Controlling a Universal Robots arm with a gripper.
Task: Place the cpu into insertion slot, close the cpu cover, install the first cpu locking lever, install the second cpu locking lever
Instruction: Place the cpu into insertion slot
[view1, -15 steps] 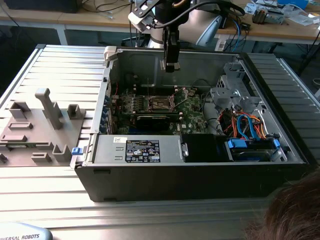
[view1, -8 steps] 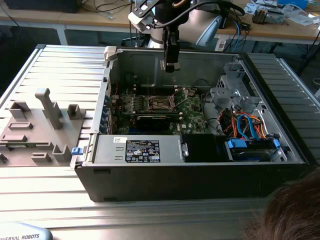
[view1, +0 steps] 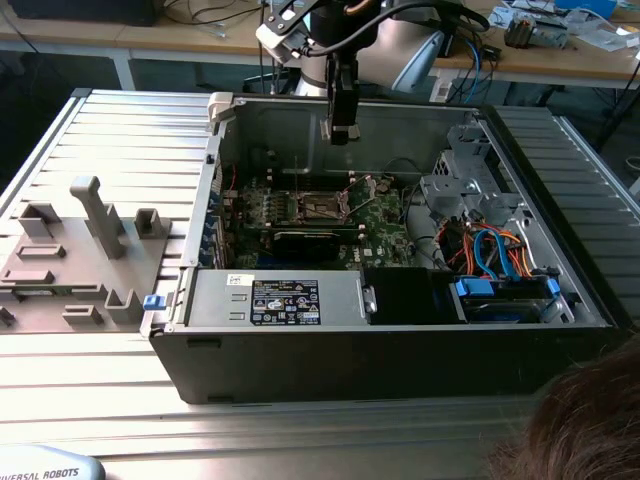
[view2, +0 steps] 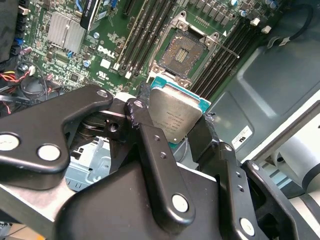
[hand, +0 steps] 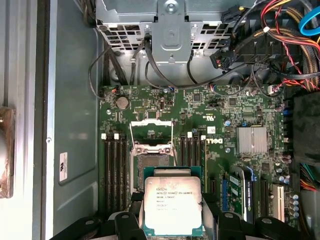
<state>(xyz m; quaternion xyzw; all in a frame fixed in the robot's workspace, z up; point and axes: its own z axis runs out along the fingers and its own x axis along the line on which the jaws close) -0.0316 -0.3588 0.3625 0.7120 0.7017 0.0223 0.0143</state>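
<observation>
We grip the cpu (hand: 172, 205) by its edges, clamped between the gripper's (view2: 172, 116) fingers (view2: 150, 145), above the insertion slot (hand: 151, 162) and clear of it. The slot lies bare, with the cpu cover (hand: 151, 131) swung open beside it. Memory slots (hand: 114, 170) flank it, and the computer case (view1: 400, 130) walls stand well apart.

Bright, even light across the bench (view1: 130, 140); inside the pc case (view1: 400, 350) it's dimmer, w/ shadow along the near wall. Mild sheen on the cpu (hand: 172, 205) lid in the first wrist view.
</observation>
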